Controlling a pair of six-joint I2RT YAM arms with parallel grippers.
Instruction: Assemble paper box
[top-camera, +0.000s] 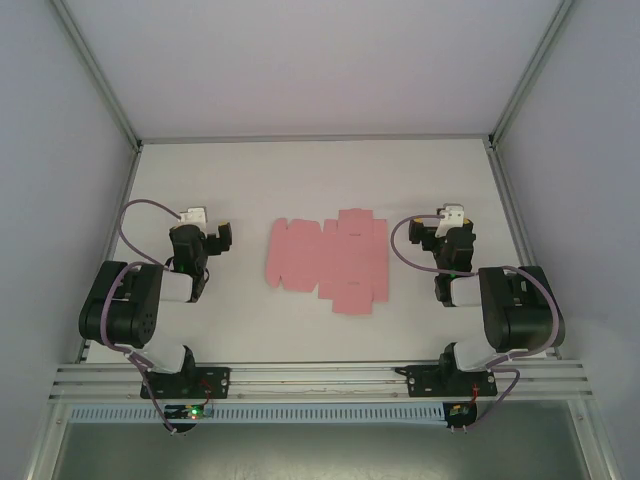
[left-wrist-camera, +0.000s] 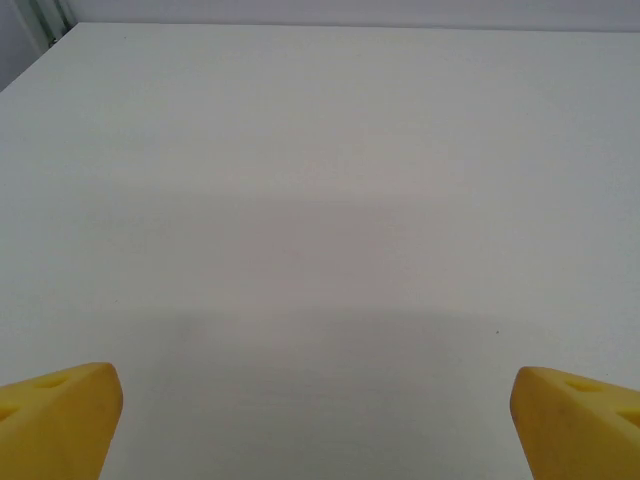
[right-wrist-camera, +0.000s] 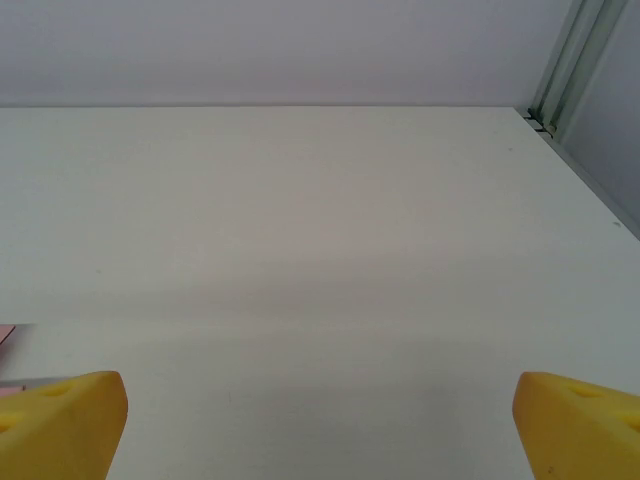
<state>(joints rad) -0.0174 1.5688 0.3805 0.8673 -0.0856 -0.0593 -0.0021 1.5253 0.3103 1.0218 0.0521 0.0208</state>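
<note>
The paper box (top-camera: 328, 262) is a flat pink die-cut sheet with flaps, lying unfolded on the white table between the two arms. My left gripper (top-camera: 203, 240) rests to its left, apart from it, open, with nothing between its yellow fingertips (left-wrist-camera: 60, 420). My right gripper (top-camera: 450, 232) rests to the sheet's right, also open and holding nothing, its yellow fingertips (right-wrist-camera: 575, 425) wide apart. A sliver of the pink sheet (right-wrist-camera: 5, 333) shows at the left edge of the right wrist view.
The white table (top-camera: 320, 180) is walled by grey panels at the back and both sides, with metal frame posts (top-camera: 100, 80) at the corners. An aluminium rail (top-camera: 320, 378) runs along the near edge by the arm bases.
</note>
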